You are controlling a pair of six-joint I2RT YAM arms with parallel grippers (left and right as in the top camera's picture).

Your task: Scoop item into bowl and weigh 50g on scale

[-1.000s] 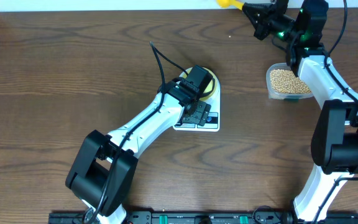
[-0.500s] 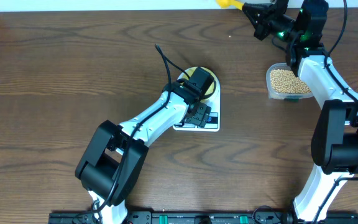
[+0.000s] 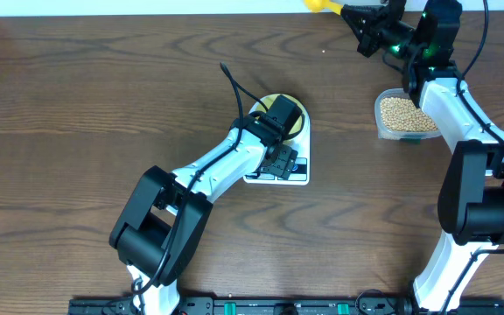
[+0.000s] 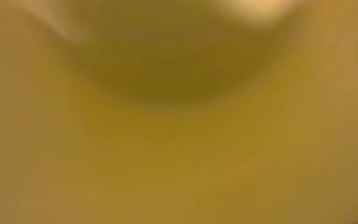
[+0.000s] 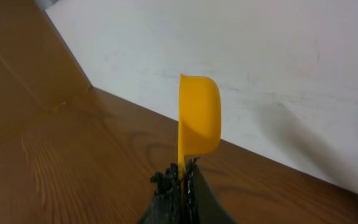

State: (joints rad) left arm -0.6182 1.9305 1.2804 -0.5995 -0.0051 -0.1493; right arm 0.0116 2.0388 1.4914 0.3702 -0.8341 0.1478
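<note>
my left gripper [image 3: 284, 113] sits low over the bowl [image 3: 302, 123], which rests on the scale [image 3: 304, 176] mid-table. its wrist camera gives me only a yellow blur, so i cannot tell whether the fingers grip the bowl or stand free. my right gripper [image 5: 182, 177] is clamped on the yellow scoop [image 5: 199, 115], held up at the table's far edge. the beans [image 3: 401, 112] fill the clear tub [image 3: 383, 133] near the right arm, well apart from the bowl.
</note>
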